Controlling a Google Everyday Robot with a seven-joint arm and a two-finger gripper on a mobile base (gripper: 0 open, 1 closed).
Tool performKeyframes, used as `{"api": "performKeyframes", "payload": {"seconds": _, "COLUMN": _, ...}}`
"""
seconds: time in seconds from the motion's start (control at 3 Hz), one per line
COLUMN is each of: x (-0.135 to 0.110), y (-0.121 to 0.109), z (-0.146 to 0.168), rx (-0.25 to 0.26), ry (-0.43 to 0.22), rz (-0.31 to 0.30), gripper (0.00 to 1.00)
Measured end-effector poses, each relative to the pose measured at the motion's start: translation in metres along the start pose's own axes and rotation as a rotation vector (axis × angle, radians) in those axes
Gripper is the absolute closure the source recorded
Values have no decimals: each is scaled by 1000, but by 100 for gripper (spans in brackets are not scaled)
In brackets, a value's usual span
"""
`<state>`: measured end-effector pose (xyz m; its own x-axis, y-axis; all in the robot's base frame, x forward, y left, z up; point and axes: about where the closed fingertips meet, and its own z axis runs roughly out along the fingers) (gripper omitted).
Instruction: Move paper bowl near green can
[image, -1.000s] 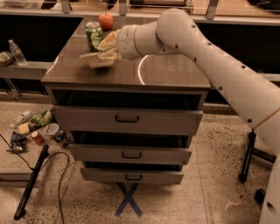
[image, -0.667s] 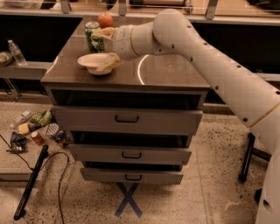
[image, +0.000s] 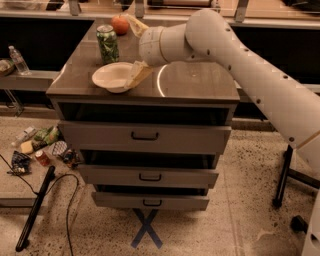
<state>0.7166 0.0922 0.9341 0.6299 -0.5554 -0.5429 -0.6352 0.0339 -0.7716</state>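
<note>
Desk (image: 200, 82) with a smooth, glossy brown top above three grey drawer fronts with dark pull handles. The shallow round cream-white paper bowl (image: 113, 76), matte and wide-rimmed, sits upright on the front left part of the desk top. Just behind it stands the tall cylindrical green can (image: 107, 44), with a speckled label and a silver metal top; whether bowl and can touch cannot be told. A round orange-red fruit (image: 120, 24) lies farther back, behind the can.

The robot's smooth white arm (image: 250, 65) reaches in from the right, rising from the lower right and bending to run level over the desk. Its hand (image: 136, 49) is at the bowl's right side, with the two pale tan fingers spread wide: the lower finger (image: 137, 74) lies across the bowl's right rim, and the upper one points up and back toward the fruit. Nothing is pinched between them.

A blue tape cross (image: 146, 229) marks the speckled floor below the drawers.
</note>
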Motion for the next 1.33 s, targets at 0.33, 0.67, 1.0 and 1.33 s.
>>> {"api": "performKeyframes", "payload": {"seconds": 0.33, "x": 1, "y": 0, "z": 0, "rx": 1, "ry": 1, "rz": 1, "gripper": 0}}
{"api": "performKeyframes", "payload": {"seconds": 0.67, "x": 3, "y": 16, "z": -1, "rx": -33, "ry": 8, "rz": 8, "gripper": 0}}
{"api": "performKeyframes", "payload": {"seconds": 1.0, "x": 3, "y": 14, "z": 2, "rx": -32, "ry": 10, "rz": 4, "gripper": 0}}
{"api": "performKeyframes", "payload": {"seconds": 1.33, "x": 2, "y": 7, "z": 10, "rx": -23, "ry": 12, "rz": -5, "gripper": 0}}
